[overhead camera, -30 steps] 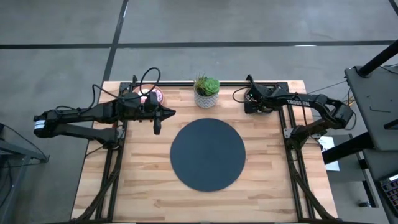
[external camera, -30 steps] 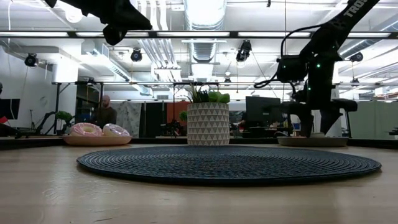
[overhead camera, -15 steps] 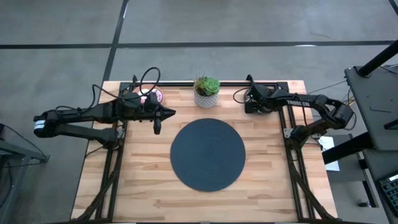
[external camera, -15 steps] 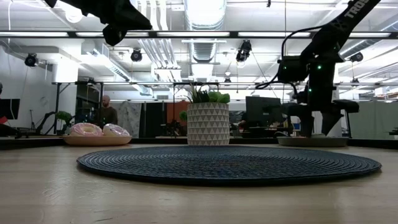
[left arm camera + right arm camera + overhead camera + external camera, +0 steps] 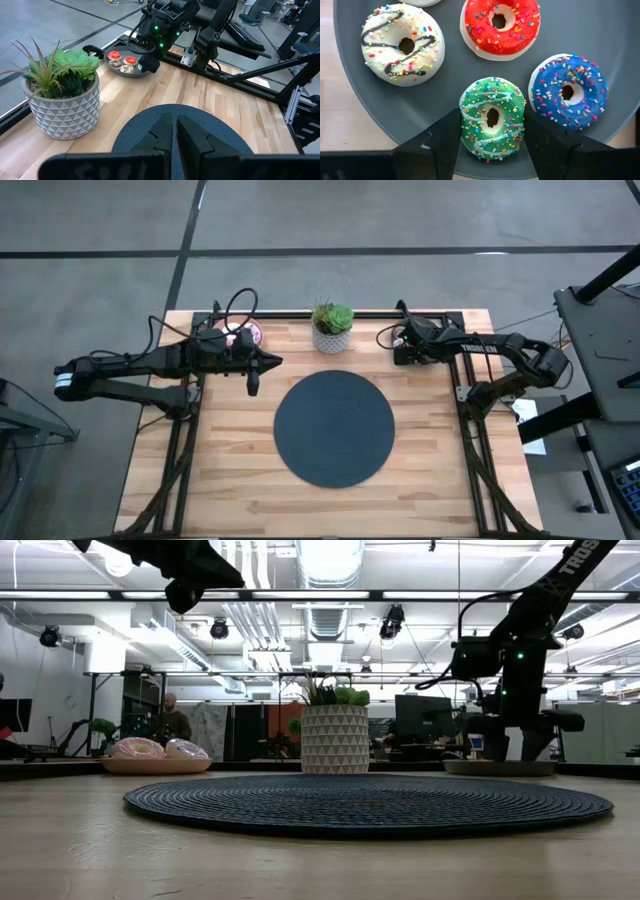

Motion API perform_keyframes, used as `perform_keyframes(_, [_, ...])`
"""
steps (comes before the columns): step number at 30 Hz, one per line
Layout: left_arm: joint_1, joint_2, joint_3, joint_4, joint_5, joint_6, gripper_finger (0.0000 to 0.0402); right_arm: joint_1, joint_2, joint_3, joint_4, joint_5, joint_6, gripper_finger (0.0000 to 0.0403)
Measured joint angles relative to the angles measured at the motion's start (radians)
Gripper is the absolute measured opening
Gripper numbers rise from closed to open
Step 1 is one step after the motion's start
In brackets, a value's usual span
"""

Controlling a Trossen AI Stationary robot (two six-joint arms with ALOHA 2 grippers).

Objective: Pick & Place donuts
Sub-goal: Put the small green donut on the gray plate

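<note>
Below, right gripper [image 5: 492, 145] on grey plate [image 5: 600, 30], fingers spread astride green-frosted donut [image 5: 492, 122], beside blue donut [image 5: 568, 92] and red donut [image 5: 501, 21]; left gripper [image 5: 175, 134] closed, empty, above bare table top; arm lettering unreadable.

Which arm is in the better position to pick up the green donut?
The right. Its pincer is open around the green donut on the grey plate, one finger on each side. The left pincer hangs near the pink plate, far away.
</note>
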Motion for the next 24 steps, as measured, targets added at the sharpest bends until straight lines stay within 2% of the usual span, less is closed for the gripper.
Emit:
perform_keyframes(5, [0.000,0.000,0.000,0.000,0.000,0.000,0.0000,0.000,0.000,0.000,0.020,-0.004,-0.018,0.0202])
perform_keyframes(16, [0.000,0.000,0.000,0.000,0.000,0.001,0.0000,0.000,-0.009,0.000,0.021,-0.040,-0.027,0.0270])
perform_keyframes(20, [0.000,0.000,0.000,0.000,0.000,0.000,0.0000,0.002,-0.061,0.000,0.021,-0.093,-0.028,0.0280])
perform_keyframes(24, [0.000,0.000,0.000,0.000,0.000,0.000,0.0000,0.012,-0.152,0.013,0.021,-0.097,-0.049,0.0279])
